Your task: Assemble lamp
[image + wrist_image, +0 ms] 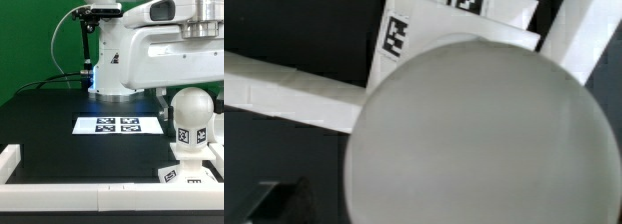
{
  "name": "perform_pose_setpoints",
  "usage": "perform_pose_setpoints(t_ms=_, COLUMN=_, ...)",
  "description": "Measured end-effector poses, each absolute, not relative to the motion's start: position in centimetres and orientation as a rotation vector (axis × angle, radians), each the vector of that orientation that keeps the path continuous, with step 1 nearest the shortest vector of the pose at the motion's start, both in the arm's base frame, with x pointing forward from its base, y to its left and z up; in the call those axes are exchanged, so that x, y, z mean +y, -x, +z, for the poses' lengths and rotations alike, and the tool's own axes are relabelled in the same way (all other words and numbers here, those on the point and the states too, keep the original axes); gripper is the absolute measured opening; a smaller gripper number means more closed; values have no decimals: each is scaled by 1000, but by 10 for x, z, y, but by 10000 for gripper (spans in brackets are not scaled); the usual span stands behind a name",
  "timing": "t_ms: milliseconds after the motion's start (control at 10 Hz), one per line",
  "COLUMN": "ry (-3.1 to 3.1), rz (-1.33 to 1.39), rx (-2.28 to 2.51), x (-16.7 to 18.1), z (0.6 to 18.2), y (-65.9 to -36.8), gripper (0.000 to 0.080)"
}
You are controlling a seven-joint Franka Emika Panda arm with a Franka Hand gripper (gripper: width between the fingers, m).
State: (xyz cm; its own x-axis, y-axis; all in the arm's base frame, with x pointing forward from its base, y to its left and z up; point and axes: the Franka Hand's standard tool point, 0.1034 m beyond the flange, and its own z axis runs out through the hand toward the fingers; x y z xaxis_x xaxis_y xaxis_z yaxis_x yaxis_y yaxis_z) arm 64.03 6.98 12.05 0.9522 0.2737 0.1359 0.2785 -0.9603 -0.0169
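Observation:
The bulb [190, 110] stands upright at the exterior view's right, its round head above a tagged neck. It sits on the flared base [185, 165], which shows a tag low on its side. My gripper [189, 90] is open, its fingers down level with the bulb's head and hard to make out there. In the wrist view the bulb's round white head [473, 140] fills most of the picture, very close. One dark finger [269, 200] shows beside it; the other is hidden. A tagged white part [397, 40] lies beyond. I cannot make out the shade.
The marker board [118, 125] lies flat mid-table before the arm's pedestal [110, 70]. A white rail [90, 190] runs along the front edge, with a raised end at the exterior view's left [10, 158]. The table top is black.

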Motion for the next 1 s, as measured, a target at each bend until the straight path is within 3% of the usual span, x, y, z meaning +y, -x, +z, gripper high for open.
perform_pose_setpoints(t_ms=100, ry=3069, rz=-206, rx=-434, x=70, z=121, y=-640, gripper=593)
perform_pose_setpoints(t_ms=200, ry=3069, rz=-206, rx=-427, x=70, z=121, y=-640, gripper=407)
perform_pose_setpoints(t_ms=300, ry=3071, rz=-205, rx=-400, x=70, z=121, y=-640, gripper=407)
perform_pose_setpoints(t_ms=500, ry=3076, rz=-204, rx=-339, x=70, z=120, y=-640, gripper=61)
perform_pose_setpoints(t_ms=600, ry=3076, rz=-204, rx=-341, x=69, z=120, y=-640, gripper=17)
perform_pose_setpoints(t_ms=800, ry=3075, rz=-175, rx=-346, x=68, z=122, y=-639, gripper=4)
perform_pose_setpoints(t_ms=1000, ry=3065, rz=-127, rx=-339, x=70, z=137, y=-646, gripper=1)
